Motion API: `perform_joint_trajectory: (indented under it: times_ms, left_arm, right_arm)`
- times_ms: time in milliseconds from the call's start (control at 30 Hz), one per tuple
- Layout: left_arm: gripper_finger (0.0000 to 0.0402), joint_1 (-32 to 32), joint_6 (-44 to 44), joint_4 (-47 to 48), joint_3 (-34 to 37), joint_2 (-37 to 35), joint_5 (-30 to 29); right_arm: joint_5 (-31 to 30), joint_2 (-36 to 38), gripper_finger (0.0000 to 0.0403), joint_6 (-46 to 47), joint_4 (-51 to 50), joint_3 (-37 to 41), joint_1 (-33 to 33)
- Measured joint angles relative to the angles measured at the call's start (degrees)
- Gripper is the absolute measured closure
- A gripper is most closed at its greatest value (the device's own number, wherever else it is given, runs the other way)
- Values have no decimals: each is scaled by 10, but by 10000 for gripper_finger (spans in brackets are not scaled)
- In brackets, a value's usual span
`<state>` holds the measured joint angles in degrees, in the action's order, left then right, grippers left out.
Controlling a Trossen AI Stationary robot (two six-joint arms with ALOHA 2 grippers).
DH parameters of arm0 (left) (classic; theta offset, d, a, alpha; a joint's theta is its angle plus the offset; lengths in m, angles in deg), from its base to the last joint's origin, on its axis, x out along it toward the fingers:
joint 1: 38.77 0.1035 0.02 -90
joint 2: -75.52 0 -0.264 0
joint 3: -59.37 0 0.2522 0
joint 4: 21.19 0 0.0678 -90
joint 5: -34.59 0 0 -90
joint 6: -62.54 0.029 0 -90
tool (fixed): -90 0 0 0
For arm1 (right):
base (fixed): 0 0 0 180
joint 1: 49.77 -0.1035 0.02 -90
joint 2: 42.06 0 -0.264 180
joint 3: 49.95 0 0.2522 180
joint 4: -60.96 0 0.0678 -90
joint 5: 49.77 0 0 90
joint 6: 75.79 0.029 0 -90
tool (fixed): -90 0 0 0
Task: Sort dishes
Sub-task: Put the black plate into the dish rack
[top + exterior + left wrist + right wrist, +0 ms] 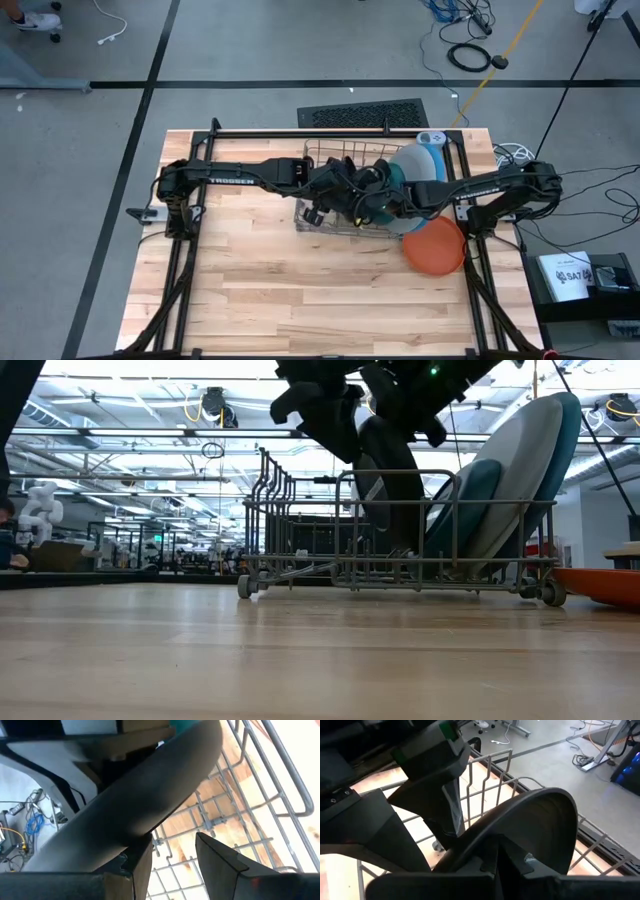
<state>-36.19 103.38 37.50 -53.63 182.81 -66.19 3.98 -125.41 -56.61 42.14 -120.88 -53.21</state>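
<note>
- Seen from above, a pale wooden table stands on a grey floor, with a dark robot arm reaching in from each side toward a wire dish rack near the table's far edge.
- The left arm stretches from the table's left edge across to the rack. The left gripper hangs over the rack's middle, its two fingers part-way apart. In the left wrist view the black plate passes to one side of them; one finger stands clear of the plate, and whether the other touches it cannot be told.
- The black plate stands on edge inside the rack, tilted. From table height it is a dark upright shape among the wires, under both grippers.
- Just to the right, the right gripper meets the left one over the rack. In the right wrist view its fingers are pressed together on the rim of the black plate.
- Further right in the rack, a teal plate, a pale grey plate and a blue plate lean together, stacked against the rack's right end.
- An orange plate lies flat on the table, just outside the rack's right corner, under the right arm.
</note>
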Motion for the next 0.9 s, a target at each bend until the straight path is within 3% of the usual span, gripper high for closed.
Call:
perform_joint_trajectory:
  times_ms: [367,900]
  left_arm:
    - [247,0,16,31,-3,-1,-23]
    - [247,4,66,30,-3,-6,-11]
  right_arm:
    - [-2,-20,403,-19,60,1,-2]
    - [-11,-19,403,64,19,0,-8]
